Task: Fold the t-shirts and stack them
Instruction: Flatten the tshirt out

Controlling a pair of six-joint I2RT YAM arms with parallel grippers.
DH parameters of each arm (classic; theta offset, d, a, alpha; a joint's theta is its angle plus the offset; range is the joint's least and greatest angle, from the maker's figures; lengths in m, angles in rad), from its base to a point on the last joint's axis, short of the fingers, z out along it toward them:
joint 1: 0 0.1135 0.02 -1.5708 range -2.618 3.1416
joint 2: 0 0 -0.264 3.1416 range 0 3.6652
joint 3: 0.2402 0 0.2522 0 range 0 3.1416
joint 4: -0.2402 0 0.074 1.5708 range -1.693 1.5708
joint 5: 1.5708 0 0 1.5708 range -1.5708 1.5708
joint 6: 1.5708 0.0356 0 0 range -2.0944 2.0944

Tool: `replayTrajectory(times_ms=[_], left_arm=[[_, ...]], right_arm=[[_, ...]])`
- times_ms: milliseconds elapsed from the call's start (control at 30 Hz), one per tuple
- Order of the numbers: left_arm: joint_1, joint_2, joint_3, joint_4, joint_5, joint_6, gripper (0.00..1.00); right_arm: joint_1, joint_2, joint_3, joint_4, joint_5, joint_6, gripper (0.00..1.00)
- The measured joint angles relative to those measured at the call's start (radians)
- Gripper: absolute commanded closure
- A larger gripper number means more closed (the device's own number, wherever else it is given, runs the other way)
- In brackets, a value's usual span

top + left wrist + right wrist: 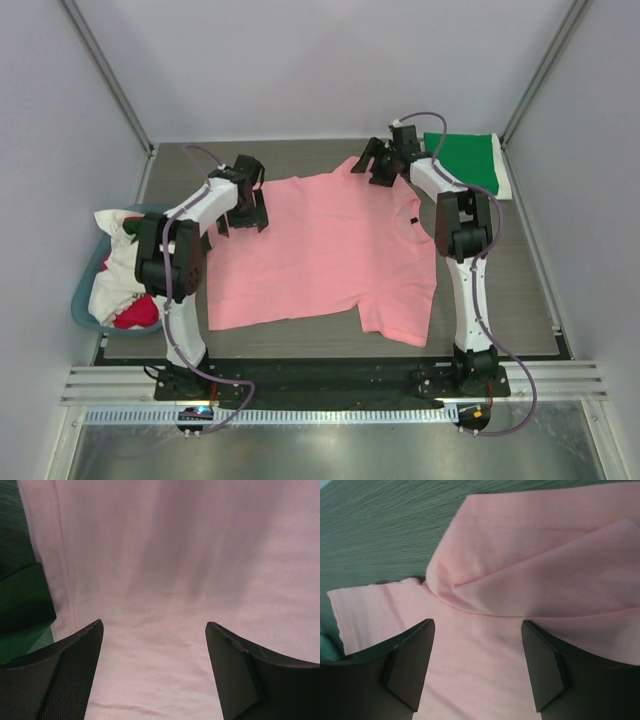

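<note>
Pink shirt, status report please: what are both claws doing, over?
Left gripper open above hem of pink t-shirt. Right gripper open above its far sleeve. Shirt spread out, unfolded. Green t-shirt lies aside, not obstructing.

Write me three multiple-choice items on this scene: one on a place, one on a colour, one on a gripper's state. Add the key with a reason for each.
1. Where on the table does the green t-shirt lie?
A. far right corner
B. near left corner
C. dead centre

2. What colour is the spread-out t-shirt?
A. white
B. salmon-pink
C. red

3. How does the left gripper stand?
A. shut on cloth
B. open over the pink cloth
C. shut on nothing

Key: 1 A, it lies folded at the far right, beyond the right arm. 2 B, salmon-pink cloth covers the table's middle. 3 B, its jaws stand wide apart with cloth showing between them.
</note>
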Motion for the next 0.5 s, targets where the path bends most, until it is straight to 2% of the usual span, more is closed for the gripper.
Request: replayTrajectory(times_ms=[200,500], left_arm=[[0.000,-0.089,-0.090,0.000,0.005,-0.008,0.17],[-0.042,-0.217,-0.152,0.001,0.009,-0.032,0.17]], right_arm=[[-0.047,0.014,-0.018,0.019,0.032,0.020,0.25],[-0.103,-0.060,-0.111,-0.002,0.171,-0.002,0.25]])
